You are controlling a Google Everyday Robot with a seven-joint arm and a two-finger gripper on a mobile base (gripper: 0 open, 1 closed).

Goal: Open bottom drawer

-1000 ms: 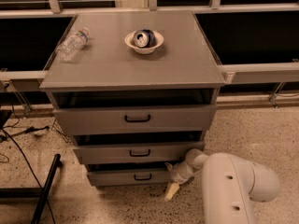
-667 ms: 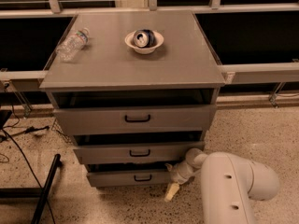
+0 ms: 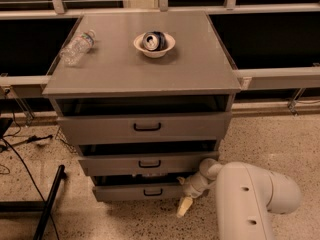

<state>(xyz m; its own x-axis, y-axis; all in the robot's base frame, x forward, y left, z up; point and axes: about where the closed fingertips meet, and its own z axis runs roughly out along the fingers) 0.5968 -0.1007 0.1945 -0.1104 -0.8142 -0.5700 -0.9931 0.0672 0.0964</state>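
The bottom drawer is the lowest, narrowest grey front of the three-drawer cabinet, with a small black loop handle. It stands slightly pulled out, with a dark gap above it. My gripper hangs low at the drawer's right end, just right of the handle, one pale finger pointing down toward the floor. The white arm reaches in from the lower right. The middle drawer and the top drawer also stand a little open.
On the cabinet top are a white bowl holding a can and a plastic bottle lying on its side. A black stand leg and cables lie on the speckled floor at the left. Railings run behind.
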